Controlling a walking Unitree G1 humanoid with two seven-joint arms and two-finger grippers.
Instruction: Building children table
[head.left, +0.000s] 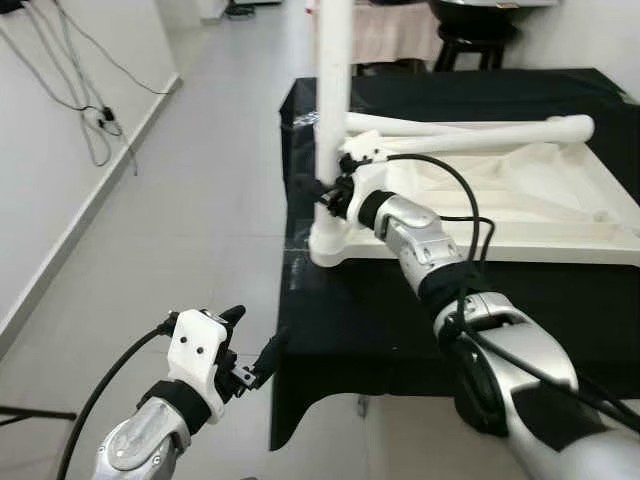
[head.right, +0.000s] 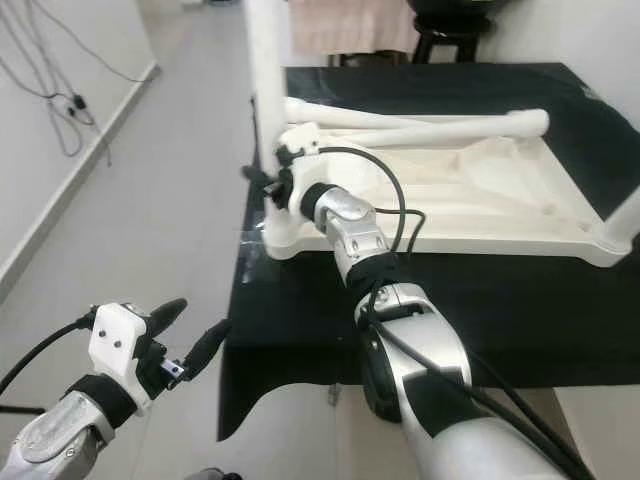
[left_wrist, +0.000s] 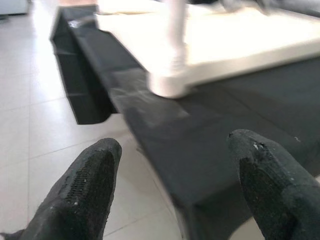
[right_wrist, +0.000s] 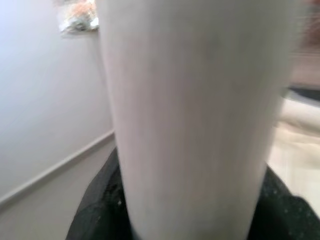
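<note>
No readable writing or labels are showing on any part. The white plastic children's tabletop (head.left: 520, 200) is lying upside down on a black-covered table (head.left: 400, 310), its ribbed underside facing up like a shallow tray, with two loose white legs (head.left: 470, 130) resting across it. One white leg (head.left: 333, 90) is standing upright in the near-left corner socket (head.left: 328, 245). The right gripper (head.left: 328, 192) is pinching this upright leg low on its shaft, black fingers (right_wrist: 95, 210) pressing on both sides. The left gripper (head.left: 250, 345) is hovering off the table's near-left edge above the tiled floor (head.left: 190, 200), fingers (left_wrist: 85, 185) spread apart, holding nothing. Cables (head.left: 90, 110) are hanging on the wall
</note>
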